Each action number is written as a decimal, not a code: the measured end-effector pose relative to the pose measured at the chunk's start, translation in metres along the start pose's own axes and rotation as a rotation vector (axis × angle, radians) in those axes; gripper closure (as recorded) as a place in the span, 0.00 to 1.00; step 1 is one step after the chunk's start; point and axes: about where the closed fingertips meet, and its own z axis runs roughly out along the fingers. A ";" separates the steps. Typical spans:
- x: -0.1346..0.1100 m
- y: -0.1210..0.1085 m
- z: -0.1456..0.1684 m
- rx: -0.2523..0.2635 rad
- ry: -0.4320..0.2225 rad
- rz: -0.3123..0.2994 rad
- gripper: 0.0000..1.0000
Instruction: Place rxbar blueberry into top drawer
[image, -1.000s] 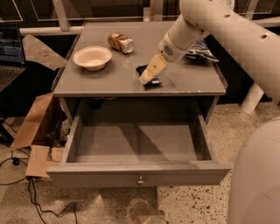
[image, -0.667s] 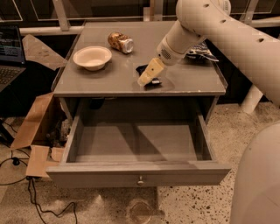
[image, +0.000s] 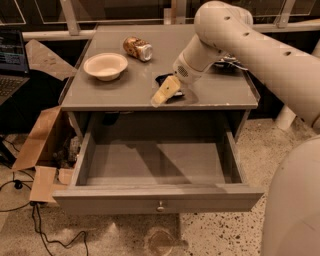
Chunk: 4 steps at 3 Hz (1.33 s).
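Note:
The rxbar blueberry (image: 164, 79) is a dark flat bar lying on the grey cabinet top (image: 115, 90), near the front edge and right of centre. My gripper (image: 165, 93) has pale yellow tips and points down onto the bar, covering most of it. It is open and does not have hold of the bar. The top drawer (image: 125, 197) is pulled wide open below the cabinet top, its small round knob (image: 160, 206) facing front. Nothing lies inside it.
A white bowl (image: 105, 65) and a tipped brown can (image: 137, 48) sit on the left half of the cabinet top. A dark crinkled item (image: 229, 62) lies at the back right behind my arm. A cardboard box (image: 35, 145), a laptop (image: 10, 65) and floor cables (image: 45, 230) are on the left.
My gripper has moved a little left and toward the cabinet top's front edge, over the bar. The drawer, bowl and can have not moved.

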 end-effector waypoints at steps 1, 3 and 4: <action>-0.002 0.008 0.006 -0.028 -0.007 0.007 0.00; -0.005 0.013 0.005 -0.029 -0.027 0.018 0.17; -0.005 0.013 0.005 -0.029 -0.027 0.018 0.48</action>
